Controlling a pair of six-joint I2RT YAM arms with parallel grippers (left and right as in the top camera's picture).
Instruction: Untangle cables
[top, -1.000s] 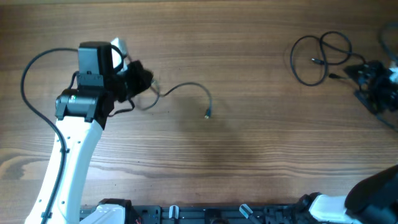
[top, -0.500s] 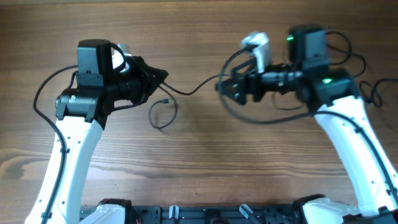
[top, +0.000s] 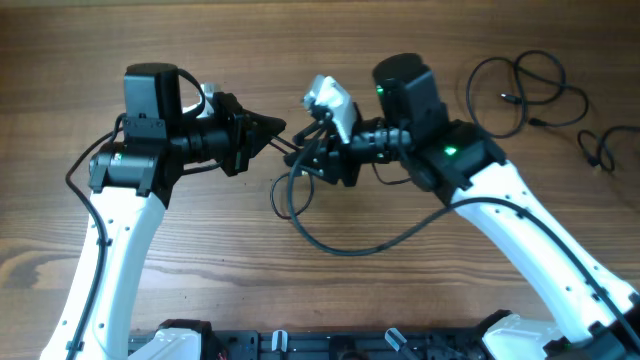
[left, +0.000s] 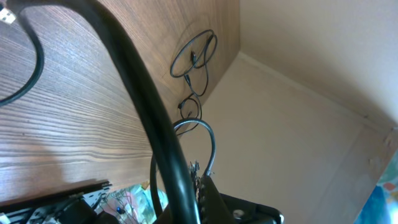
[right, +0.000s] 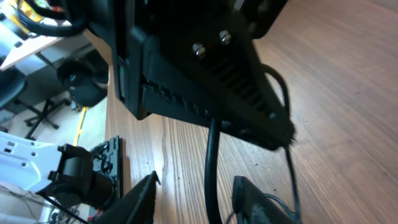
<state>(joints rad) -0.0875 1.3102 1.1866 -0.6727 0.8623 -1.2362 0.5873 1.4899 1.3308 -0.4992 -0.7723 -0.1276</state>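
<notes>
While straddling cable (right: 211, 155) with right gripper (right: 198, 190), holds nothing yet: jaws part-open. Runs top to bottom of wrist frame, between the pads (right: 146, 193). Just left at overhead centre, tip to tip with both arms reaching inward, left gripper (top: 270, 128) clamped shut, apparently on that cable's upper end. Other cable (top: 520, 85) coiled upper right, well apart.

The right gripper (top: 308, 165) now sits mid-table (top: 420, 300), just beside the left gripper (top: 275, 128), no longer at the far right. Its jaws stand narrower, straddling the cable (right: 211, 162) hanging from the left gripper.
</notes>
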